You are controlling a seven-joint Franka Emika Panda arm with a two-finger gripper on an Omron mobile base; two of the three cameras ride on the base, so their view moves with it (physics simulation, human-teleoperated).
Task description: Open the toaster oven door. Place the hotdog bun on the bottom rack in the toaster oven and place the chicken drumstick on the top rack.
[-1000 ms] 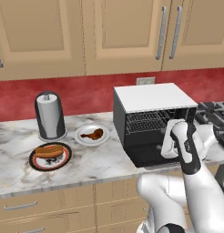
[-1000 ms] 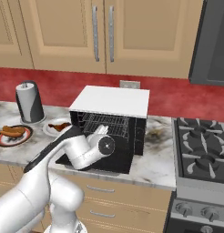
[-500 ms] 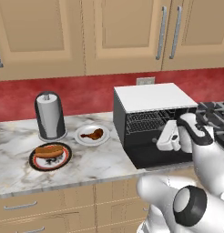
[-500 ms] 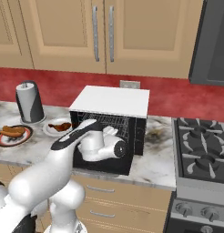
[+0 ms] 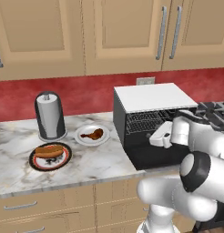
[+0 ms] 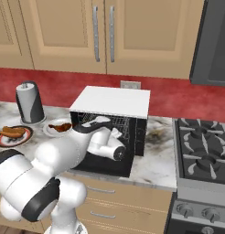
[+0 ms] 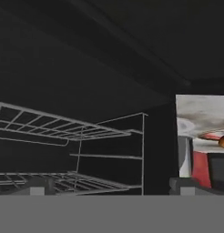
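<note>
Right now the toaster oven (image 5: 152,123) stands toward the right end of the tabletop (image 5: 95,166), against the red back wall, with the toaster oven door (image 6: 103,165) folded down flat toward the tabletop's front edge. The gripper (image 7: 109,187) is up at the oven's mouth, its jaws standing wide apart and gripping nothing; in the hand view the two dark fingertips (image 7: 38,186) sit far from each other at the bottom, with open air between them. Inside the dark cavity, the bottom rack (image 7: 59,125) runs below the level of the jaws and the top rack (image 7: 82,181) lies just beyond and about level with the tips; both wire shelves are bare. From the base views the white hand reaches in over the lowered door, in front of the racks. The hotdog bun (image 5: 49,151) lies on a dark-rimmed plate (image 5: 63,160) near the front edge of the tabletop toward its left end, well apart from the jaws. The chicken drumstick (image 5: 93,134) rests on a white plate (image 5: 82,138) just left of the oven, between the bun's plate and the oven, also well clear of the jaws. A paper towel roll (image 5: 49,114) stands upright behind the two plates near the back wall.
</note>
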